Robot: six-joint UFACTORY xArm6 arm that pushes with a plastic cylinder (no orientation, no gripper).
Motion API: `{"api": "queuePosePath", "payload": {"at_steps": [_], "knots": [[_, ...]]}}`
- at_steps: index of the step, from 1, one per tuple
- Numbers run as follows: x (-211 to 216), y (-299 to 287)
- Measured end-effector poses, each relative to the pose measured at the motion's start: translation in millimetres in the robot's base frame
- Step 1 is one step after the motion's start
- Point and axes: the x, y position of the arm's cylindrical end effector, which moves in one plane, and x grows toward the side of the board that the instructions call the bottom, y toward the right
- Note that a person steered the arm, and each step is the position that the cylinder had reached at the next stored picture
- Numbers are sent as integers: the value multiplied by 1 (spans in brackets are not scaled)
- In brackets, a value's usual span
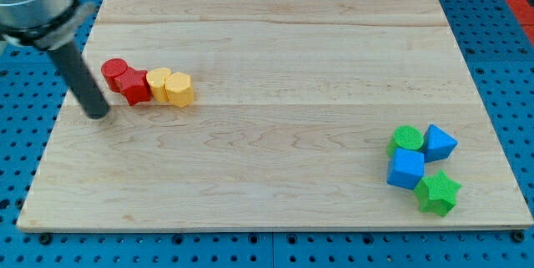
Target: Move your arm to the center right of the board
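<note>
The rod's tip [98, 114] rests on the wooden board [275, 176] at nine o'clock, just left of a red cylinder [114, 72], red star [133, 87] and two yellow blocks [171, 86]. The arm carries no claw. At four o'clock, well apart, cluster a green cylinder [407, 139], two blue blocks [439, 143] [405, 169] and a green star [438, 194].

No readable txt, labels, brands, nos. or signs showed anywhere: nothing was printed on the wooden board [275, 42], the coloured blocks, or the blue perforated surface [25, 134] around the board.
</note>
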Motion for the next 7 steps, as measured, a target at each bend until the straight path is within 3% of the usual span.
{"api": "queuePosePath", "payload": {"at_steps": [1, 2, 4, 7], "knots": [[-32, 28], [-35, 30], [2, 30], [5, 49]]}}
